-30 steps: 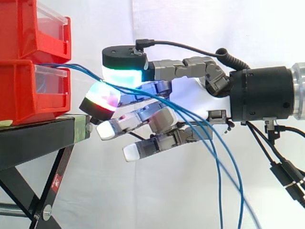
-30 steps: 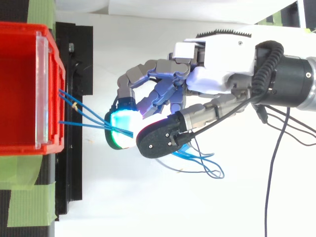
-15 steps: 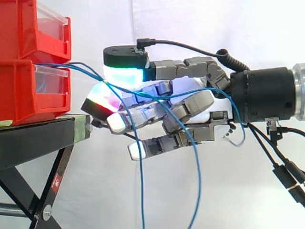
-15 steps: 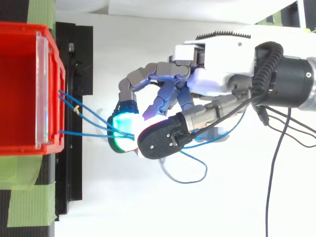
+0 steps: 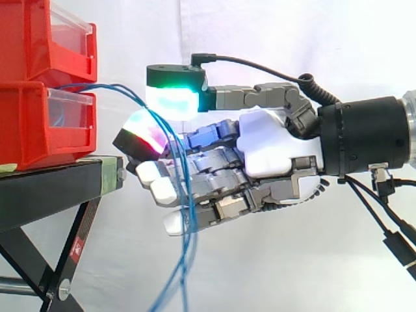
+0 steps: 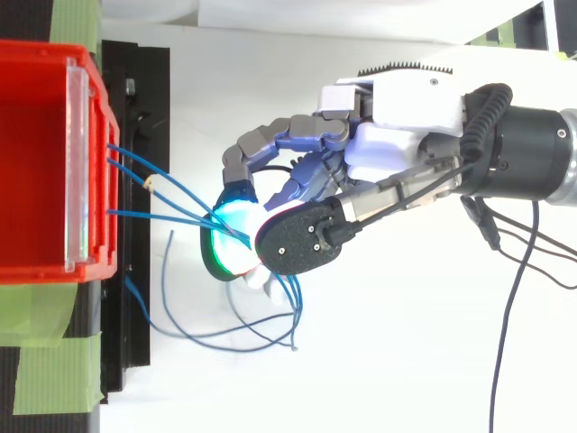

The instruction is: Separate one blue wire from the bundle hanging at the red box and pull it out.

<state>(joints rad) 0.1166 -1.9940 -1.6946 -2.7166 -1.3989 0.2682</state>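
Where the white cloth curtain (image 5: 292, 32) closes off the background, a black metal stand (image 5: 45, 188) carries a red plastic bin (image 5: 39, 123) with a clear front plate, and a second red bin (image 5: 39, 32) is stacked on it. From the right edge of the side view the robot's black and silver arm (image 5: 370, 136) reaches level toward the bins. Its grey and white hand (image 5: 266, 149) sits just short of the stand's edge, apart from the bins. Strips of green tape (image 6: 45, 370) lie on the stand beside the bin. A bundle of thin blue wires (image 5: 130, 94) leaves the lower bin's front and runs out to the hand, which is closed on it in a pinch. The thumb pad (image 5: 170, 103), glowing green and cyan, sits above a fingertip pad (image 5: 142, 135) glowing red, green and magenta, and the strands pass between the two. The other fingers curl loosely below, their pads white. Seen from above, the strands start at separate spots on the bin and converge at the pinch — more than one runs into it — and past it the loose ends hang down and loop beneath the hand.
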